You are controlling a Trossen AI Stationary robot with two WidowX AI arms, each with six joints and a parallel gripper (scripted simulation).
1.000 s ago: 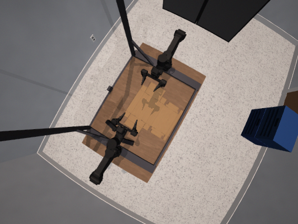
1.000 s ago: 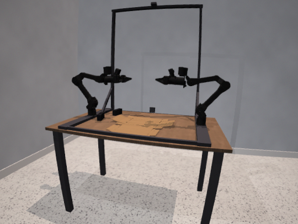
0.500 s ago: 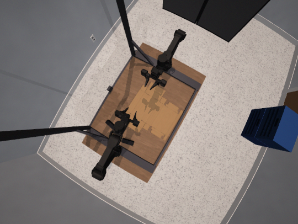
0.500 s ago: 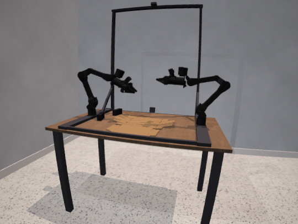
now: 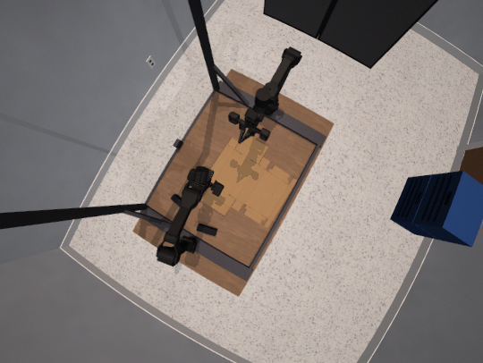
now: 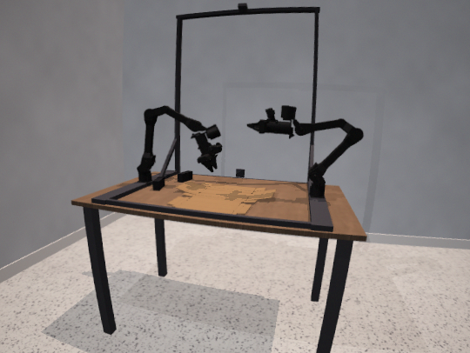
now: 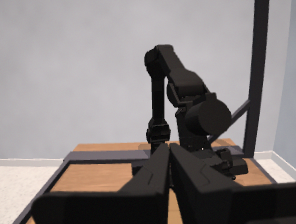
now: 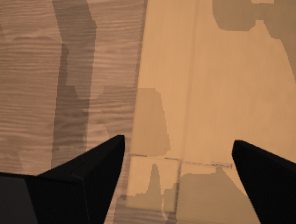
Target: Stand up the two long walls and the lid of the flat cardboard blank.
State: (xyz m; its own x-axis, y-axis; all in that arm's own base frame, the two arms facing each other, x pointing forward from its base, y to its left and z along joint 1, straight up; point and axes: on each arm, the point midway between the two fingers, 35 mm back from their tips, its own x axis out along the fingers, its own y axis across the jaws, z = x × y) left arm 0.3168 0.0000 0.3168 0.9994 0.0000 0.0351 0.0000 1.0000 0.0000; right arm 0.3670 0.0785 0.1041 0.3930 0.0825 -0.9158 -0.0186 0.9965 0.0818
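The flat cardboard blank (image 5: pixel 252 183) lies unfolded in the middle of the wooden table, also seen in the exterior view (image 6: pixel 222 197). All its panels lie flat. My left gripper (image 5: pixel 242 138) (image 6: pixel 250 126) is shut and empty. It is held level, high above the blank's far edge, and points at the other arm (image 7: pixel 169 150). My right gripper (image 6: pixel 208 165) points down over the blank's other end, well above it. In the right wrist view its fingers stand open and empty over the blank's edge and a crease line (image 8: pixel 210 90).
A dark rail frame (image 6: pixel 209 213) borders the table, with tall posts (image 6: pixel 178 96) behind. Small black blocks (image 6: pixel 184 176) sit near the right arm's base. A blue crate (image 5: pixel 440 206) and a black cabinet (image 5: pixel 349 22) stand on the floor, away from the table.
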